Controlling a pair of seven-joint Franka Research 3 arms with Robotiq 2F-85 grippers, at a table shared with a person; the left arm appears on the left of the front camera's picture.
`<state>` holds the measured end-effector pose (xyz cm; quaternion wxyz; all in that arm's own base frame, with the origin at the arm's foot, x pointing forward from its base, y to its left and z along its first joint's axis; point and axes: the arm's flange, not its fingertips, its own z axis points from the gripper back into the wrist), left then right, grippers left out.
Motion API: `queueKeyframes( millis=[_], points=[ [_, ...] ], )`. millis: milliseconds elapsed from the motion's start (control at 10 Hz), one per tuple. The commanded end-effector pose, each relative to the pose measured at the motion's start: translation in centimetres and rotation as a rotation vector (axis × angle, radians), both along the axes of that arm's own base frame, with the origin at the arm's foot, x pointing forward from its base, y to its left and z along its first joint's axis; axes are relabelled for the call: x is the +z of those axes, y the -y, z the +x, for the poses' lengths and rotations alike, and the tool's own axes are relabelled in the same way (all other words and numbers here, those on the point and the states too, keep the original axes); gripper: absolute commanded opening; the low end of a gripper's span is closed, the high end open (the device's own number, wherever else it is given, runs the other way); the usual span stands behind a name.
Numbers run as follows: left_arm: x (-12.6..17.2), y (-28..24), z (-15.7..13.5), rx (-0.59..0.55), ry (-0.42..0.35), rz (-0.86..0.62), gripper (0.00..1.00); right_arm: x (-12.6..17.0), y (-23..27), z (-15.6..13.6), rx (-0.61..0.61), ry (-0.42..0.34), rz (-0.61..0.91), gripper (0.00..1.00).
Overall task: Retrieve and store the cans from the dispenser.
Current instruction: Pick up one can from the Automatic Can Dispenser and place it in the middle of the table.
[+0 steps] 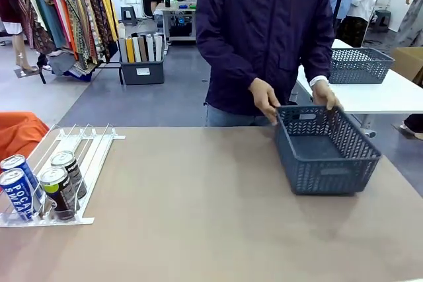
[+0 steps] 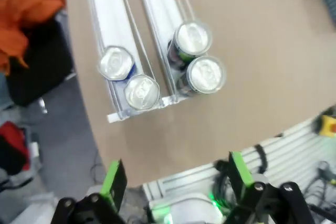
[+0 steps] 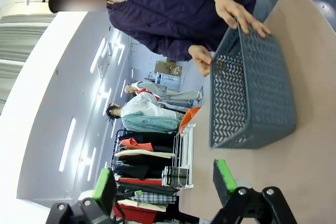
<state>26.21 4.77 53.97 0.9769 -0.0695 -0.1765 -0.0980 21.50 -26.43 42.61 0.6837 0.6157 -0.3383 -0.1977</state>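
The dispenser [image 1: 86, 146] lies at the table's left edge, a white sloped rack with two lanes. Two blue-and-white Pocari Sweat cans [image 1: 18, 186] stand in its left lane and two black cans [image 1: 61, 183] with green-and-white labels in the right one, all against the front stops. From above, the left wrist view shows the rack [image 2: 107, 14], the blue cans' tops [image 2: 128, 77] and the black cans' tops [image 2: 199, 56]. My left gripper [image 2: 176, 182] hangs open above the table's near edge, short of the cans. My right gripper [image 3: 164, 182] is open and holds nothing.
A dark grey lattice basket [image 1: 327, 163] sits at the table's right; a person's hands [image 1: 264, 100] hold its far rim, also visible from the right wrist [image 3: 252, 93]. Bare tan table [image 1: 198, 216] lies between rack and basket. Orange cloth [image 1: 20, 133] lies beyond the left edge.
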Motion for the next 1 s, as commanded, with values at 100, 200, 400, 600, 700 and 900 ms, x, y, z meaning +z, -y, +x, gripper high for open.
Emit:
queueKeyframes(
  millis=[100,200,400,600,700,900],
  points=[
    [-5.6,0.9,2.3,0.123,-0.099,-0.064,1.0,0.6,0.2,0.0,0.001,0.001,0.012,1.0],
    [-1.3,0.7,1.5,0.021,-0.05,0.028,1.0,0.6,0.2,0.0,0.001,0.001,0.012,1.0],
    [-1.3,0.7,1.5,0.021,-0.05,0.028,1.0,0.6,0.2,0.0,0.001,0.001,0.012,1.0],
    [-1.7,1.0,2.3,0.023,-0.062,0.016,1.0,0.6,0.2,0.0,0.001,0.001,0.012,1.0],
    [-2.7,0.8,3.5,0.049,-0.09,0.004,1.0,0.6,0.2,0.0,0.001,0.001,0.012,1.0],
    [-4.6,0.3,5.7,0.13,-0.134,0.001,1.0,0.6,0.2,0.0,0.001,0.001,0.012,1.0]
  ],
)
